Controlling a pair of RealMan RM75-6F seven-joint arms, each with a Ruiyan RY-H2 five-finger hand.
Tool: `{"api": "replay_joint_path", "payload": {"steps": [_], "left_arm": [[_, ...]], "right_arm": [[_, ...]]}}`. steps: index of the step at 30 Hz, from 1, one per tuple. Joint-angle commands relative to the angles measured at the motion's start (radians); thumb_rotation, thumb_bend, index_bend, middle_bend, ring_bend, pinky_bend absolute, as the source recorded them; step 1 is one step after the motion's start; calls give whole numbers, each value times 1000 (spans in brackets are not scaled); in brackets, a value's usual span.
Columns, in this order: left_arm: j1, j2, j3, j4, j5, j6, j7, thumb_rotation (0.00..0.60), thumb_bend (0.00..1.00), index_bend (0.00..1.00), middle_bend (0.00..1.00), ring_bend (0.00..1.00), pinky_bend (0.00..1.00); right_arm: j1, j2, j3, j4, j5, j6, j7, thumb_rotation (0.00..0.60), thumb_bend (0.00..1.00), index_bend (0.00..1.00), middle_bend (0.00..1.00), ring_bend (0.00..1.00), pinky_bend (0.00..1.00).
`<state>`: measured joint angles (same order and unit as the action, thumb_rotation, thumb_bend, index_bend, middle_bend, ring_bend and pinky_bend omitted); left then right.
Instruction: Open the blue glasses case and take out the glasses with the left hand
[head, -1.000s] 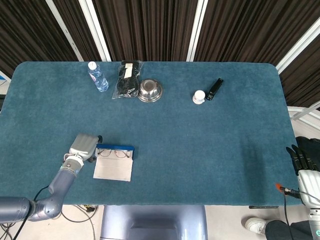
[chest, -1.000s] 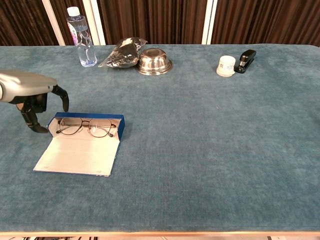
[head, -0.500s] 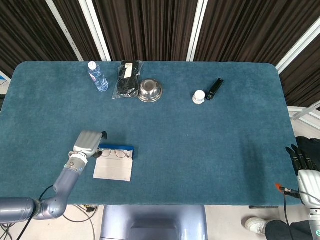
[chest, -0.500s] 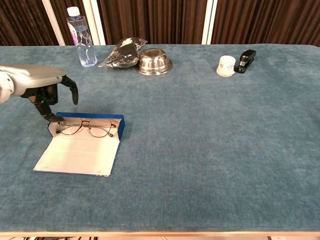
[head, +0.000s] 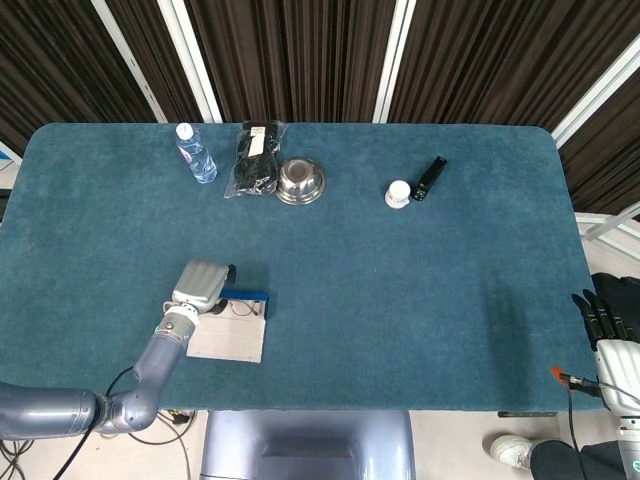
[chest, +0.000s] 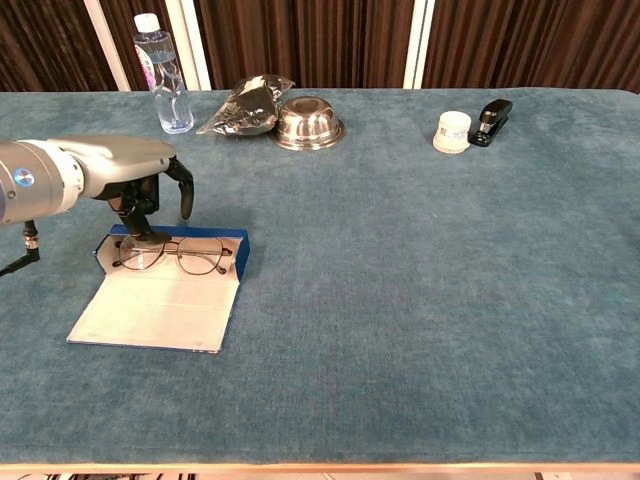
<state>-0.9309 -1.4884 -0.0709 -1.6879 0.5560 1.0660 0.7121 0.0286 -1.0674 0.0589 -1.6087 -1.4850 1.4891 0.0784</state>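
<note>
Blue glasses case (chest: 160, 290) lies open (glasses (chest: 172, 256) inside); left hand (chest: 135, 180) hovers above, fingers apart, empty.

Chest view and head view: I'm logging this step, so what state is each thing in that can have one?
Blue glasses case: open, lid flat on the table.
Glasses: still in the case, folded.
Left robot hand: over the case's left end, holding nothing, fingers pointing down.
Right robot hand: off the table's edge, idle.
Water bottle: upright, capped.
Steel bowl: upside down.
Stapler: closed.
</note>
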Motion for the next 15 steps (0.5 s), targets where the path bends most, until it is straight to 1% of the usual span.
{"api": "replay_joint_path", "payload": {"steps": [1, 15], "left_arm": [[-1, -4, 1, 0, -4, 2, 8, 600, 317, 437, 1000, 909, 910], [-2, -12, -5, 8, -15, -1, 19, 600, 318, 449, 1000, 909, 910]], "right_arm": [[0, 0, 0, 0, 0, 0, 0, 600, 158, 0, 0, 0, 213], [0, 0, 0, -2, 2, 0, -1, 600, 158, 0, 0, 0, 213]]}}
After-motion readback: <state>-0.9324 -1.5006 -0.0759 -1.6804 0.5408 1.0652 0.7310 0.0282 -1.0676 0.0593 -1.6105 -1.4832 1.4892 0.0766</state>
